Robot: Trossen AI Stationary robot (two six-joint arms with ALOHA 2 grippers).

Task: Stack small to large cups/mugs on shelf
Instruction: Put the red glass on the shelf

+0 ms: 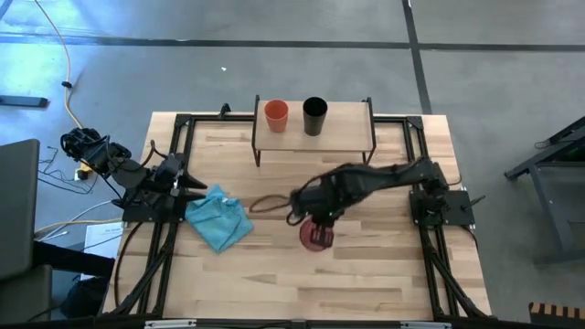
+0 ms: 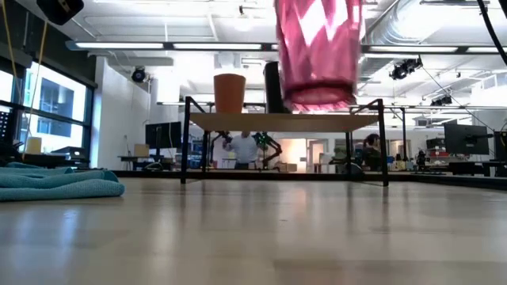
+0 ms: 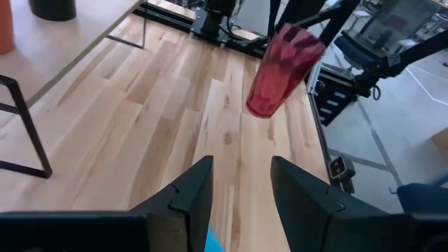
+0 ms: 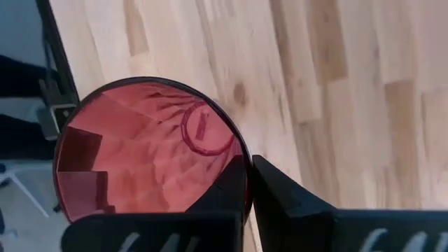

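The pink-red ribbed tumbler (image 1: 315, 236) hangs in the air over the table's middle, held by my right gripper (image 1: 314, 219). The low view shows its base (image 2: 318, 95) well above the tabletop. The orange cup (image 1: 275, 114) and the black cup (image 1: 314, 116) stand upright side by side on the shelf (image 1: 347, 128) at the far edge. In the low view the tumbler partly hides the black cup (image 2: 272, 83). My left gripper (image 3: 241, 189) is open, waiting at the table's left next to the blue cloth (image 1: 219, 217). My right gripper (image 4: 248, 183) pinches the tumbler's wall at its rim (image 4: 240, 159), one finger (image 4: 222, 192) inside the open mouth and the other (image 4: 294, 203) outside. The fingers come from above, pointing down. The tumbler hangs below them, lifted clear of the table and slightly tilted (image 3: 280, 70).
The blue cloth (image 2: 55, 184) lies crumpled on the table's left side. A dark cable loop (image 1: 268, 203) lies beside the right arm. Black frame rails (image 1: 174, 228) run along both table sides. Bare wood (image 1: 302, 274) stretches toward the near edge.
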